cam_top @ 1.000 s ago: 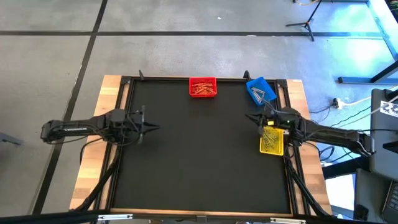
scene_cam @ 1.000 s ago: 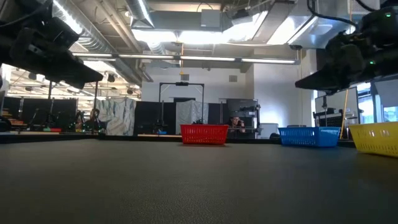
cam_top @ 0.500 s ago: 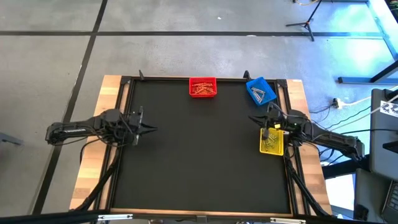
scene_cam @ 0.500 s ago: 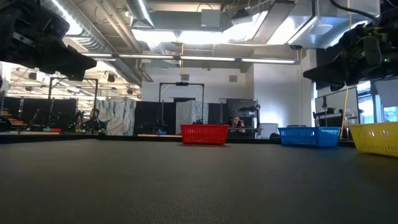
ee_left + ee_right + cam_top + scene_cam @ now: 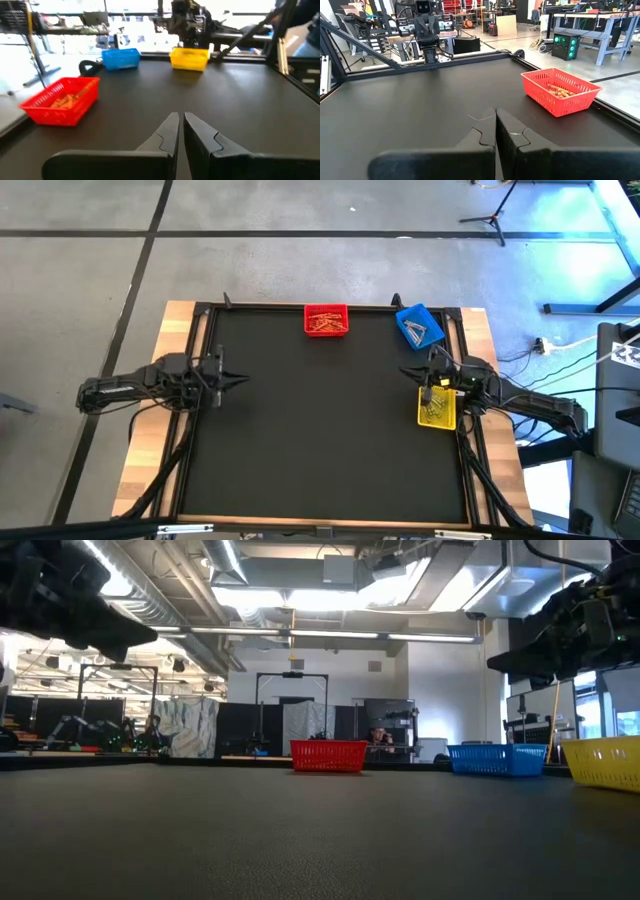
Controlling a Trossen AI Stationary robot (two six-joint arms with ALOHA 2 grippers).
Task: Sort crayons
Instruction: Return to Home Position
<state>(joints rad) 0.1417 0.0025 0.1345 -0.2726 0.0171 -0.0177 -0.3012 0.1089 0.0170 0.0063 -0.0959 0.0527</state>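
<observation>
Crayons lie in three bins on the black mat. The red bin [image 5: 326, 320] at the far edge holds several orange-red crayons [image 5: 65, 100]. The blue bin [image 5: 419, 326] stands at the far right. The yellow bin [image 5: 436, 407] at the right edge holds yellow crayons. My left gripper [image 5: 243, 381] is shut and empty above the mat's left side. My right gripper [image 5: 406, 370] is shut and empty above the mat, just beside the yellow bin's far end.
The mat [image 5: 320, 430] has a raised black frame around it and wooden table edges [image 5: 150, 440] outside. Cables run along both sides toward the near edge. The room beyond the far edge holds benches and stands.
My left arm has drawn back toward the table's left edge, its gripper staying shut. My right arm has drawn back a little toward the right edge and stands beside the yellow bin. The bins have not moved.
</observation>
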